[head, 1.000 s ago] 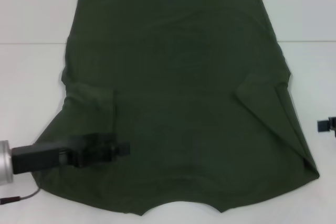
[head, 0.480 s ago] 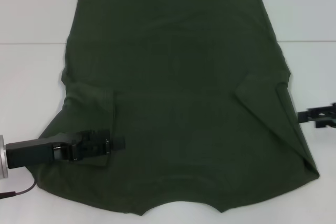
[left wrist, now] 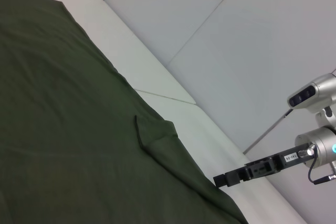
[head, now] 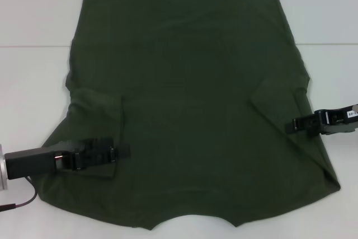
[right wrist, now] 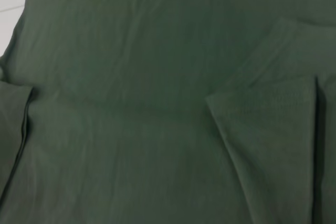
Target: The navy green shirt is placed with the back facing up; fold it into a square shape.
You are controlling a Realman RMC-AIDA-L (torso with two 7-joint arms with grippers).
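The shirt point(head: 190, 104) lies spread flat on the white bench point(head: 33, 82), neckline nearest the robot, both sleeves already turned in over the body. The step in hand looks like the side folds. The left tool point(head: 120, 151) hovers over the left sleeve's edge; the right tool point(head: 292, 125) sits over the right sleeve flap. Whether either is wide or narrow I cannot tell. Next, each needs a pinch on the soft, matte cloth, then a lift inward.
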